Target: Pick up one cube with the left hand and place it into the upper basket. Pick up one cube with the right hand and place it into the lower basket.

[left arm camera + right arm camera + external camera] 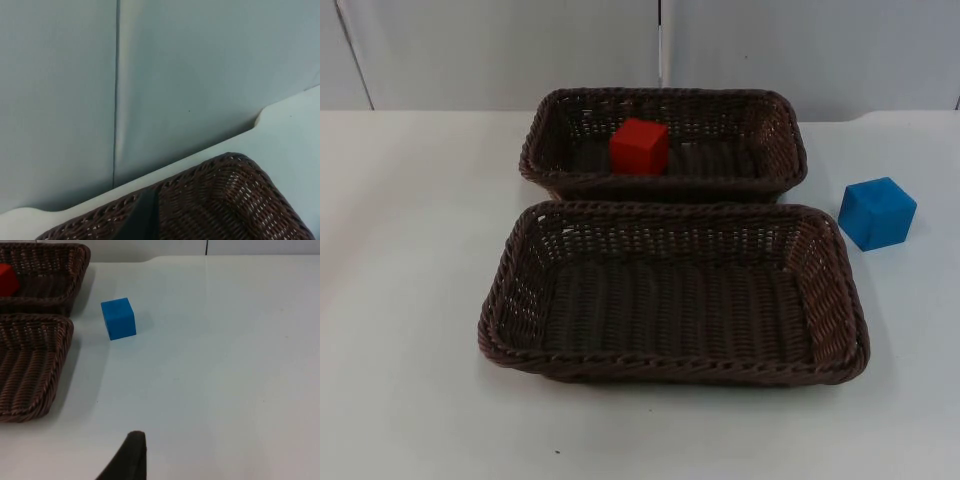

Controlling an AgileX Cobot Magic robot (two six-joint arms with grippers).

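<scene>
**Red cube in, blue cube waiting**

The red cube (640,146) already sits in the upper basket (770,170), towards its left half, so the left hand's share looks done. The lower basket (510,300) holds nothing, and the blue cube (877,212) stands on the table (410,250) just beside that basket's far right corner.

The step in hand, as I judge it, is the right arm's pick. The right gripper (131,460) hangs over the table's right side, well apart from the blue cube (whether its fingers are wide or narrow cannot be told). It needs to travel to the cube and straddle it squarely.

The left gripper (145,220) waits above the upper basket; its fingers cannot be judged either.

The table is white and ends at a grey partition wall (500,50).
</scene>
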